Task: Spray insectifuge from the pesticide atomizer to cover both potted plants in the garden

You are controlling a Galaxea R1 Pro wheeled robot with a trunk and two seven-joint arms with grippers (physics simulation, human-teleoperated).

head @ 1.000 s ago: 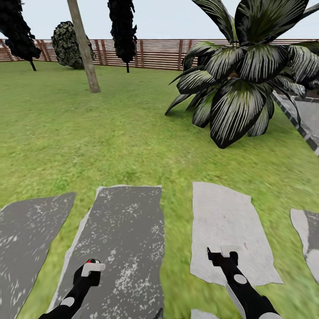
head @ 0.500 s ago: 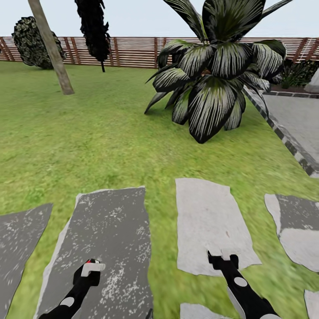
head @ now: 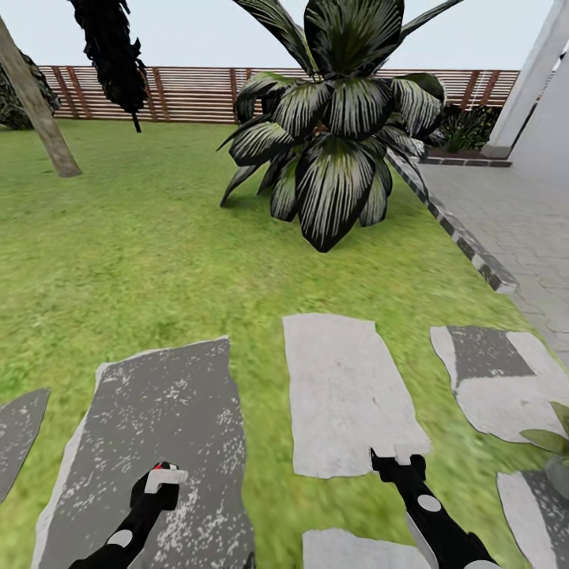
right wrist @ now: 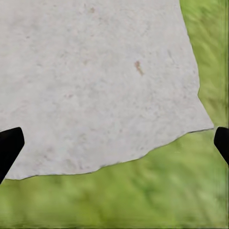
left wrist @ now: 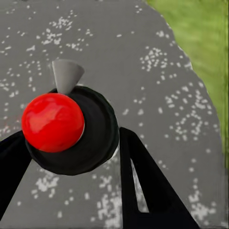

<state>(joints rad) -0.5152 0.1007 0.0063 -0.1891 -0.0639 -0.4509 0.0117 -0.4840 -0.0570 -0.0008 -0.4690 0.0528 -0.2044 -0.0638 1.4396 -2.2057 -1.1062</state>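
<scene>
Holding seemingly the dark, grey-nozzled pesticide atomizer (left wrist: 71,124) in closed left fingers (left wrist: 143,191), right fingers (right wrist: 9,143) wide and empty; next, turn toward the leafy grey-potted plant (head: 549,438).

2 grippers (head: 162,477) (head: 397,458), 6 stepping stones (head: 348,395)

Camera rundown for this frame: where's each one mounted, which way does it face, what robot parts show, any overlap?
Head: on the robot's head, facing forward and down over lawn, palm, fence; both arms, left gripper, right gripper show.
Left wrist: above dark stone, looking down; jaws flank the pesticide atomizer.
Right wrist: above pale stone edge, looking down; open jaw tips.
Shared: head view also shows both stones.
</scene>
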